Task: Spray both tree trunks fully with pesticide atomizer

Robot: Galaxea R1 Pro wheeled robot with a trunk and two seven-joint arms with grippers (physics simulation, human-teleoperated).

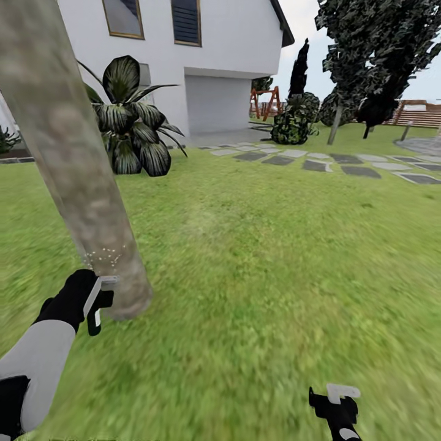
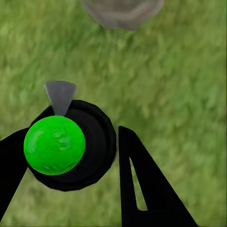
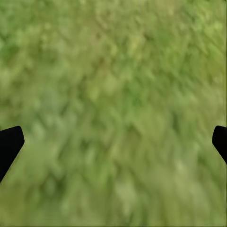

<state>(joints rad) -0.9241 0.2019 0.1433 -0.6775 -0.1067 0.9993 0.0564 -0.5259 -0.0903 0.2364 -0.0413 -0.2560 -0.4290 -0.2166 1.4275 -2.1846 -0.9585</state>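
The pesticide atomizer (image 2: 71,146), a black round body with a bright green cap and a grey nozzle, sits between the fingers of my left gripper (image 2: 73,130), which is shut on it. In the head view my left gripper (image 1: 97,303) is low beside the base of the near tree trunk (image 1: 73,159), a thick mottled grey-brown column. Pale spray specks (image 1: 105,254) dot the trunk just above the gripper. The trunk base (image 2: 123,12) lies ahead of the nozzle. A second tree (image 1: 334,125) with a dark crown stands far back right. My right gripper (image 1: 334,398) hangs open over grass.
Green lawn (image 1: 263,257) spreads ahead and to the right. A broad-leaved plant (image 1: 131,119) stands by the white house (image 1: 226,55). Grey paving stones (image 1: 318,162) cross the far lawn. Dark shrubs (image 1: 294,119) and a brown fence (image 1: 422,113) lie at the back right.
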